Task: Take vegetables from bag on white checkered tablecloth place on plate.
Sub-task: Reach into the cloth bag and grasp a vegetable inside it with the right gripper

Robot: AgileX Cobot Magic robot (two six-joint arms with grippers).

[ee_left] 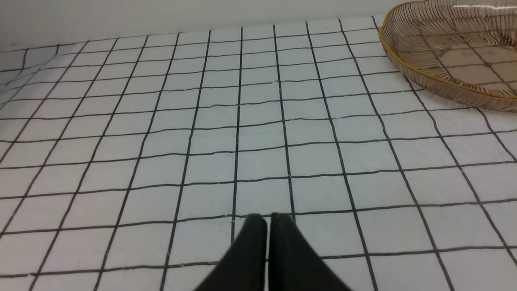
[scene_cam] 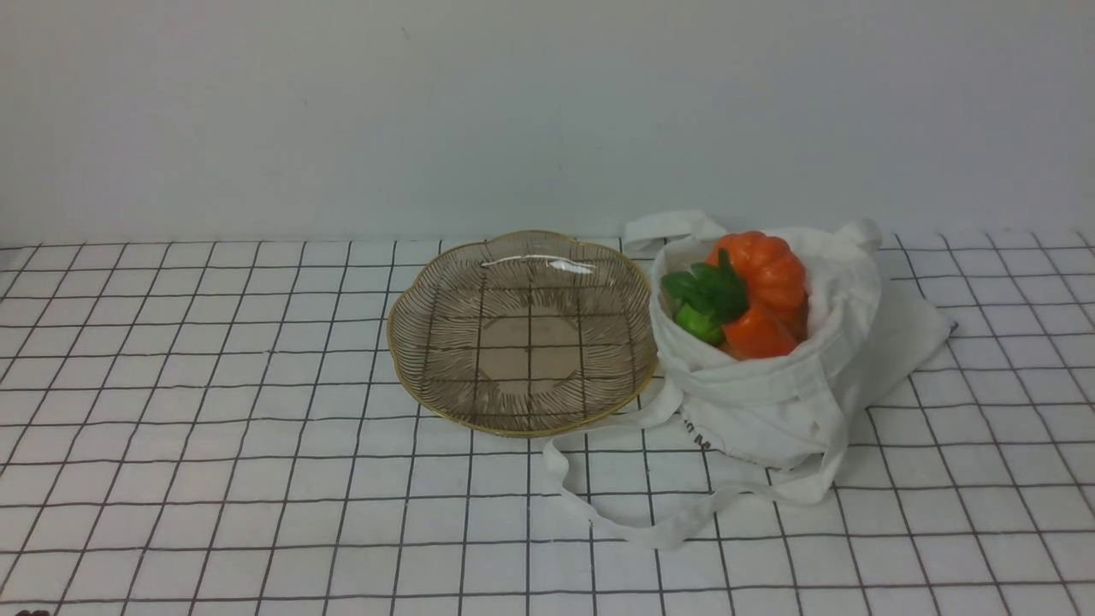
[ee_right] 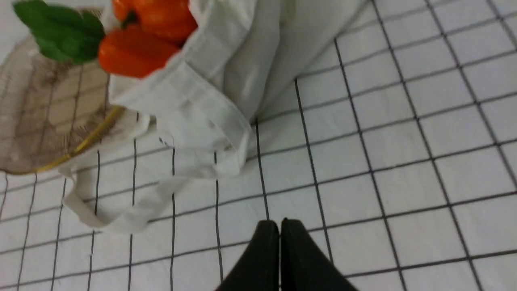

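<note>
The white cloth bag [scene_cam: 774,389] stands open at the right on the white checkered tablecloth [scene_cam: 214,445]. In it lie a ribbed orange pumpkin [scene_cam: 761,265], green leaves [scene_cam: 710,289], a green piece [scene_cam: 697,323] and an orange piece [scene_cam: 757,335]. The empty brownish glass plate [scene_cam: 428,359] sits just left of the bag. Neither arm shows in the front view. My left gripper [ee_left: 268,220] is shut and empty over bare cloth, with the plate [ee_left: 428,79] off to one side. My right gripper [ee_right: 280,224] is shut and empty, a short way from the bag [ee_right: 210,101] and the orange vegetables [ee_right: 133,52].
A long white strap handle [scene_cam: 616,513] loops on the cloth in front of the bag and plate; it also shows in the right wrist view [ee_right: 101,210]. A plain white wall [scene_cam: 513,111] backs the table.
</note>
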